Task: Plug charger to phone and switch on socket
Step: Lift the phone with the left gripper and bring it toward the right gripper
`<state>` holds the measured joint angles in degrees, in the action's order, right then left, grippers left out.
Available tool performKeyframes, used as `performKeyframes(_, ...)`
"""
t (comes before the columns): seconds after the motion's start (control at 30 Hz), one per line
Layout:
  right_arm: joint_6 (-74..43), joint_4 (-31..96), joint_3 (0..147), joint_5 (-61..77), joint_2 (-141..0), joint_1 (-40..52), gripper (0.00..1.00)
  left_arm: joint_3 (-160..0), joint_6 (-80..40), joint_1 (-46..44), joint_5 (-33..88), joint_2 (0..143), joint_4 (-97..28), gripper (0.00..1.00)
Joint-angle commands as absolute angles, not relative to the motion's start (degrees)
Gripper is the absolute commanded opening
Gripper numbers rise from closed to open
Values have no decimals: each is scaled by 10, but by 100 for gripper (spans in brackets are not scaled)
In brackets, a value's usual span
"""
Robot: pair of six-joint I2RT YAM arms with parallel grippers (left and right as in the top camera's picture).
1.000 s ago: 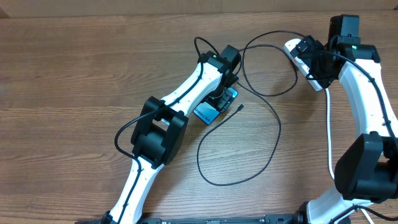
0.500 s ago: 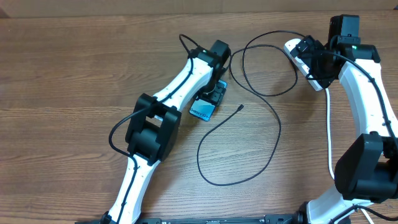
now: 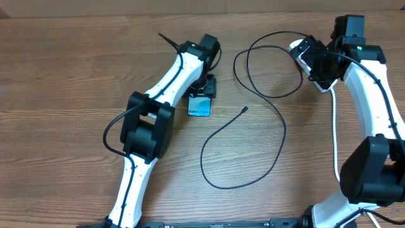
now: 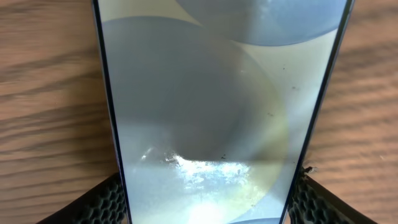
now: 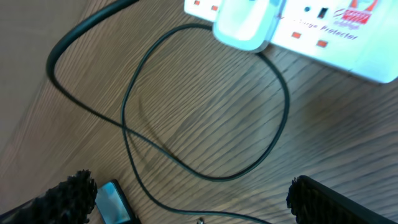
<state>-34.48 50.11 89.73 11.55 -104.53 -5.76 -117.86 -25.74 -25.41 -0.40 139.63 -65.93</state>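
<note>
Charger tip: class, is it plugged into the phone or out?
Out. The charger tip lies loose on the table, apart from the phone, with bare wood between them.

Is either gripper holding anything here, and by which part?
The left gripper clamps the phone by its two long edges. The right gripper is open, holding nothing.

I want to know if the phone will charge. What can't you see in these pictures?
Phone port: overhead, the left jaws hide its far end; left wrist, picture edges cut both ends off.
Socket switches: overhead, the right jaws cover them; right wrist, too small to tell on or off.
Charger tip: overhead, too small to tell its shape.
</note>
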Motion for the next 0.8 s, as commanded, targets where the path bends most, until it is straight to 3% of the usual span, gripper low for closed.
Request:
performKeyframes(0.0, -342, 496, 907, 123, -1042, -39, 100, -1182, -306, -229, -31, 1422, -662, 68)
performKeyframes(0.23, -340, 496, 907, 91, -1042, 16, 100, -1189, -324, -212, -11, 1422, -684, 68)
performKeyframes(0.77, -343, 490, 906, 86, -1042, 71, 100, -1240, -319, -143, 262, 1419, -694, 66)
